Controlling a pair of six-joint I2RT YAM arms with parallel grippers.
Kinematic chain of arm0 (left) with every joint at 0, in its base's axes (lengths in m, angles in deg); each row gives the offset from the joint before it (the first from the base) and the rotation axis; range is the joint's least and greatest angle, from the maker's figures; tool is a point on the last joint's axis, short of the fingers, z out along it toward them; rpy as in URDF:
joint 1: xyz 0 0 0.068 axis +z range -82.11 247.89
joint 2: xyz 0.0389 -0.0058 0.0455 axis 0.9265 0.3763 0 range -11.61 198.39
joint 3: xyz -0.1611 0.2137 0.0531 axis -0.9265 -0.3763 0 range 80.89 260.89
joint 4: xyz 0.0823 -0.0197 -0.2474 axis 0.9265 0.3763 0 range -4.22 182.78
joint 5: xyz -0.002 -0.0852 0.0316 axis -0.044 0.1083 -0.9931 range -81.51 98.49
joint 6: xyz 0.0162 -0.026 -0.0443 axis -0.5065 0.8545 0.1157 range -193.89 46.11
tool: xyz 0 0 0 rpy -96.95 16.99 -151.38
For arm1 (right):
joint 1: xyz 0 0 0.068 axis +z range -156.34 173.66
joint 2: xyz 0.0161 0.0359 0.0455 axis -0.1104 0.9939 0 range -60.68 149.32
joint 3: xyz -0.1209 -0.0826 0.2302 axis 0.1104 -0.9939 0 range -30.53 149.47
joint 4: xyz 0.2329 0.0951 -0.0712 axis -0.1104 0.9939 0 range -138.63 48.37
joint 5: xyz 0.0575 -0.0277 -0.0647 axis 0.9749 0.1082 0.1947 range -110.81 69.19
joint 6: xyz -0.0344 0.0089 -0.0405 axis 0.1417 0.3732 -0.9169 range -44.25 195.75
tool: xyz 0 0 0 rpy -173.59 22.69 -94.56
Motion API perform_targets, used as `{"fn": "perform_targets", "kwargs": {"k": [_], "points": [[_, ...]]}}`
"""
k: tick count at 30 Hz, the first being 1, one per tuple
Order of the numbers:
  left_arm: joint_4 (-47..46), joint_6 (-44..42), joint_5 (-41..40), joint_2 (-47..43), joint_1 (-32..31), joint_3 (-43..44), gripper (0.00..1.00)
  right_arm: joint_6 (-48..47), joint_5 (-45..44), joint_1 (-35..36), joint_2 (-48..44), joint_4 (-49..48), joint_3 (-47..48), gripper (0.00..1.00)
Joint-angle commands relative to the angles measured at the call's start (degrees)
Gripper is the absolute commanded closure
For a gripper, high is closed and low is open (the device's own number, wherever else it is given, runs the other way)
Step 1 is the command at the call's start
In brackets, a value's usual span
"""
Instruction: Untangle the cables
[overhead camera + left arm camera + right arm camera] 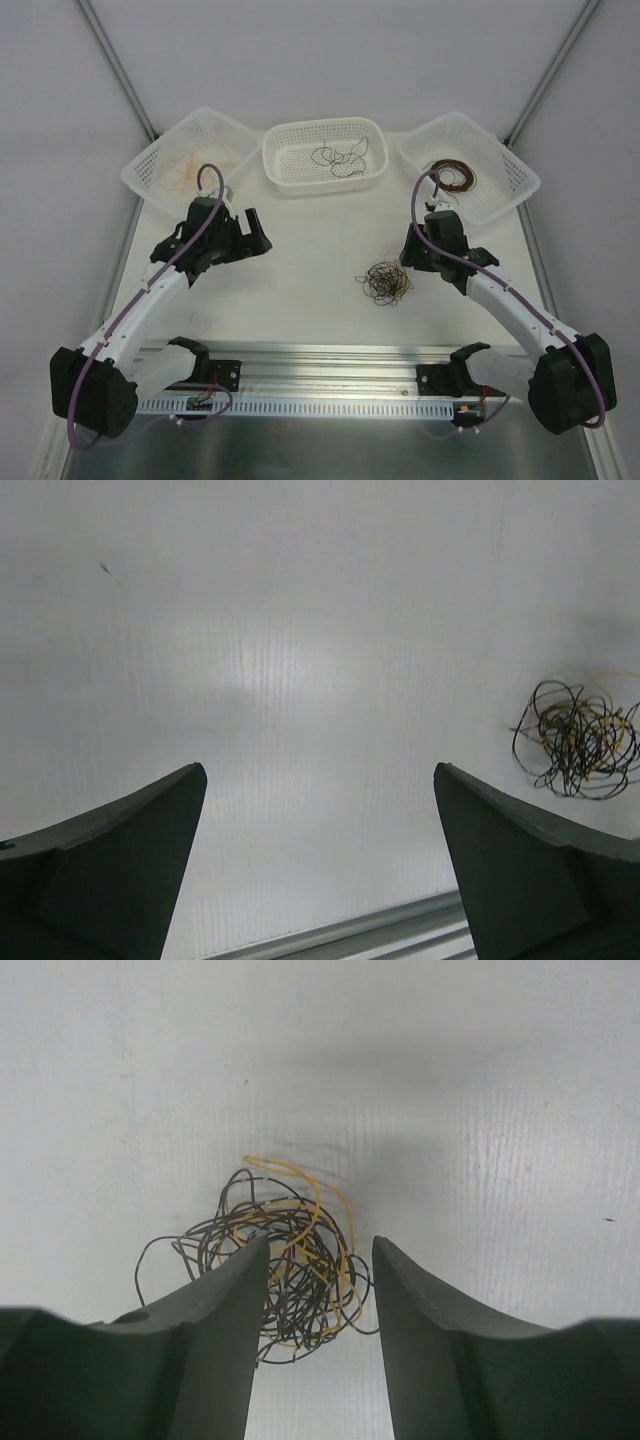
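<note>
Two claws parted, one tangle of cables (385,284) left on the table (320,235).
The cables, yellow-tan, black and dark brown, are bunched on the white table between the arms, nearer the right one. They lie below and beside the right claw (322,1242), whose fingers are held partly apart with a clear gap, nothing being clamped. The left claw (318,768) is spread wide and empty, well apart from the tangle. Loose strands are seen in three white baskets (325,186) along the far edge.

The white table (300,270) carries three white baskets (322,181) and tangled cables (385,283).
</note>
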Motion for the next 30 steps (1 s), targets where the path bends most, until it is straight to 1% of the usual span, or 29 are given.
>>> {"fn": "perform_targets", "kwargs": {"k": [1, 6, 12, 15, 16, 18, 19, 20, 22, 26, 30], "points": [[-2.34, 2.33, 3.31, -4.21, -3.03, -5.03, 0.01, 2.89, -0.33, -1.33, 3.16, -4.53, 2.4, 0.51], [-3.92, 4.09, 3.83, -8.17, -8.04, -9.52, 0.01, 3.51, 1.25, -1.77, 8.44, -8.14, 2.84, 0.57], [-5.59, 5.15, 4.36, -9.66, -10.69, -13.04, 0.01, 3.51, 3.36, -1.78, 13.36, -12.89, 2.05, 0.63], [-7.61, 5.85, 4.89, -9.75, -12.44, -13.83, 0.01, 3.16, 4.86, -1.69, 15.38, -14.55, 2.14, 0.68], [-8.14, 6.03, 4.98, -9.4, -13.32, -13.84, 0.01, 3.07, 6.77, -1.69, 15.57, -14.83, 2.05, 0.73], [-9.71, 6.47, 4.98, -8.7, -14.29, -13.75, 0.01, 2.98, 8.19, -1.6, 15.74, -15.18, 2.05, 0.8], [-10.25, 6.73, 4.98, -7.74, -15.34, -13.49, 0.01, 2.9, 8.37, -1.34, 15.31, -14.92, 2.31, 0.88], [-10.86, 6.91, 4.98, -7.21, -15.87, -13.31, 0.01, 2.72, 8.46, -1.07, 14.96, -14.57, 2.49, 0.93], [-13.14, 7.6, 4.28, -5.46, -17.18, -12.7, 0.01, 2.37, 8.38, -0.37, 13.12, -13.25, 2.84, 0.99], [-18.23, 9.01, 3.49, -2.11, -20.7, -11.82, 0.01, 2.02, 8.99, 1.47, 9.17, -10.88, 4.68, 1.0], [-23.08, 8.4, 1.99, 2.1, -25.0, -9.62, 0.01, 1.23, 8.38, 5.16, 5.38, -8.16, 7.4, 0.99]]}}
